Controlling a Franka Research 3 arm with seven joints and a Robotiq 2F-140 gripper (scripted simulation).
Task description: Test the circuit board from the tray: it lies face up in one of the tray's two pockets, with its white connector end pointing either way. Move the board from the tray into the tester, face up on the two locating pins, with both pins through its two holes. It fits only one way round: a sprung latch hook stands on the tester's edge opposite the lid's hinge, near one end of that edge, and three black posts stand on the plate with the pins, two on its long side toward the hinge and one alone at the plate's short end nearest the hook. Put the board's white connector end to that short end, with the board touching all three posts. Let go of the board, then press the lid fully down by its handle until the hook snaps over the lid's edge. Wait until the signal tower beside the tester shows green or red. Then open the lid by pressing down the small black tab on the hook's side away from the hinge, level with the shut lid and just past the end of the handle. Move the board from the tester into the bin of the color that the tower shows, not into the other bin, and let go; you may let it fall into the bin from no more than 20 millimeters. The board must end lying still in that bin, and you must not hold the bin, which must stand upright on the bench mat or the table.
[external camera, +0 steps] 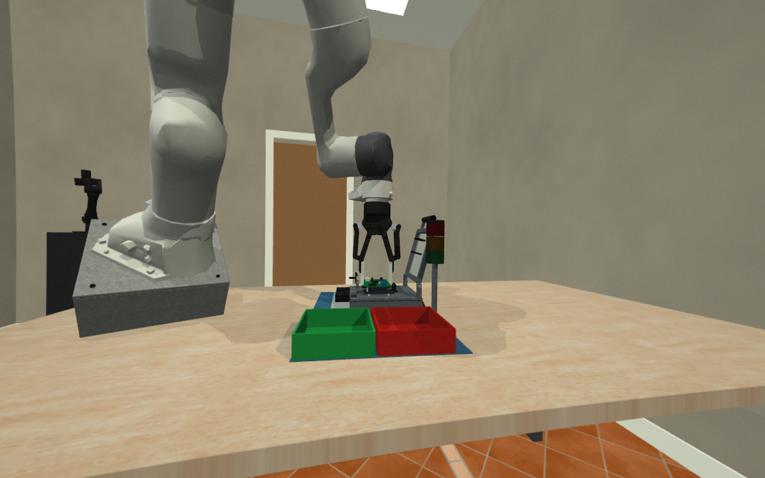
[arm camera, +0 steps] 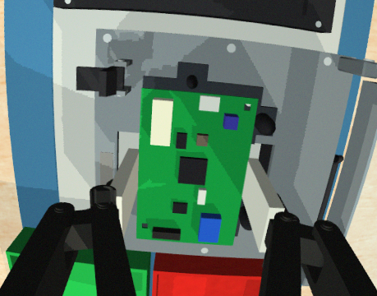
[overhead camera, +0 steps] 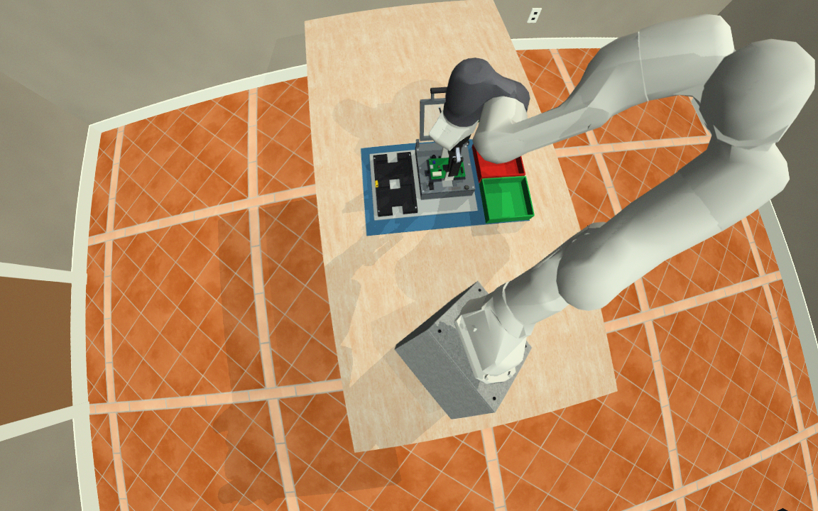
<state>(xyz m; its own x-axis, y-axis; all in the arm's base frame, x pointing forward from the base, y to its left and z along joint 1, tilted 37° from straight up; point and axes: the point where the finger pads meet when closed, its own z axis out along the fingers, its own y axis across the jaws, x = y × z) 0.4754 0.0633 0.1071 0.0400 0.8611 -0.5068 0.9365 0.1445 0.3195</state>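
Observation:
The green circuit board (arm camera: 194, 170) is face up between my finger pads, with its white connector (arm camera: 161, 122) at the end away from the wrist camera. My gripper (arm camera: 191, 172) is shut on the board's two long sides and holds it just over the tester's plate (arm camera: 204, 79). The lone black post (arm camera: 191, 80) stands just past the connector end, and the latch hook (arm camera: 101, 80) is to its left. In the side view the board (external camera: 376, 281) sits low over the tester (external camera: 385, 294). The lid (external camera: 416, 255) stands open. The signal tower (external camera: 434, 240) shows no bright light.
The black tray (overhead camera: 394, 184) lies on the blue mat beyond the tester, both pockets bare. The green bin (external camera: 333, 332) and red bin (external camera: 414, 330) stand side by side on the near side of the tester. The arm's grey base (external camera: 147, 285) stands to the left.

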